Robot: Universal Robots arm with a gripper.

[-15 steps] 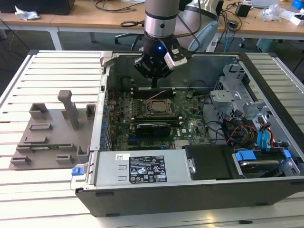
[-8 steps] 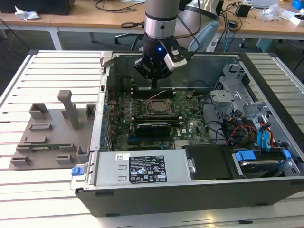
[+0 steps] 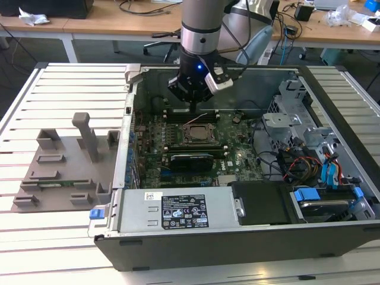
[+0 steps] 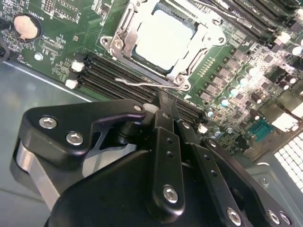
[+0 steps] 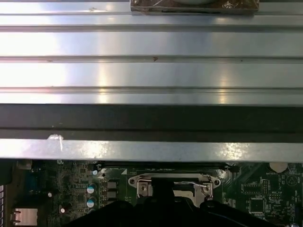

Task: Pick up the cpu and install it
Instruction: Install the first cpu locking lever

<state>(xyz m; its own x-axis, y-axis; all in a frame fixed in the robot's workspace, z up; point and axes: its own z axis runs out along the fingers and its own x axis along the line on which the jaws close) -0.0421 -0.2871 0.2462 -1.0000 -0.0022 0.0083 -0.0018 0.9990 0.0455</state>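
On the exterior view's left, a grey plastic plate with upright posts (image 3: 65,169) lies on the ribbed silver tabletop (image 3: 35,249). Right of it sits the big open black computer case (image 3: 237,237) with its green circuit board (image 3: 178,148).

In the middle of that board is the dark square socket with a metal frame (image 3: 199,132). The small flat silver-white cpu (image 4: 163,39) already lies inside the socket, as the second wrist view shows.

The black robot hand (image 3: 193,108) hangs just above the socket's back edge. Its fingers (image 4: 166,127) look pressed together and hold nothing.

I think the chip is placed, and the work now is the thin wire lever (image 4: 142,84) beside the frame, which seems unlatched.
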